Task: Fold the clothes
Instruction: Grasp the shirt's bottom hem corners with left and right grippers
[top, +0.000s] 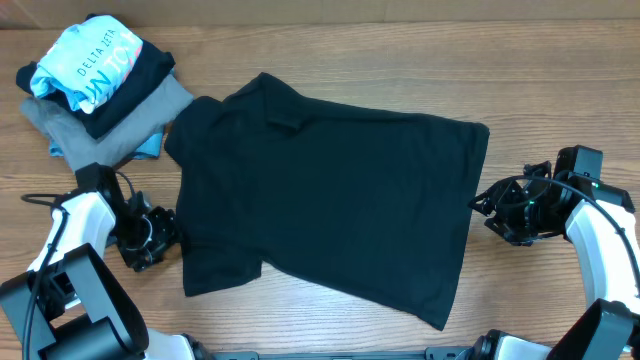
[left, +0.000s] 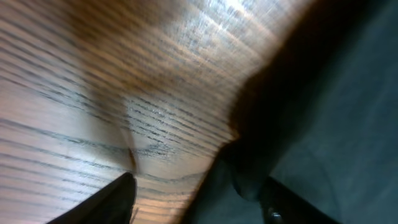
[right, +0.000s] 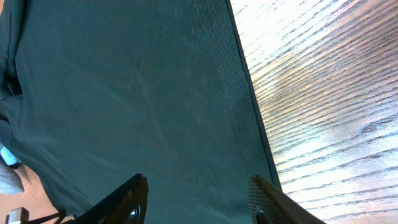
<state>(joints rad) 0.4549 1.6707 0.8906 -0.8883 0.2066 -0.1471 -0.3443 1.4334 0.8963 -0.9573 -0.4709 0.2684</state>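
Observation:
The black garment (top: 330, 190) lies spread flat across the middle of the wooden table, collar toward the back left. My left gripper (top: 160, 240) sits at its left edge, low near the sleeve; the left wrist view shows its jaws (left: 199, 196) open, straddling the fabric's edge (left: 336, 112) and bare wood. My right gripper (top: 490, 210) is at the garment's right hem; the right wrist view shows its jaws (right: 199, 193) open over the black cloth (right: 124, 93), empty. No logo text shows on the black garment.
A pile of folded clothes stands at the back left: a light-blue printed shirt (top: 90, 60) on top of a grey garment (top: 100, 125). The table's front edge runs close below the garment.

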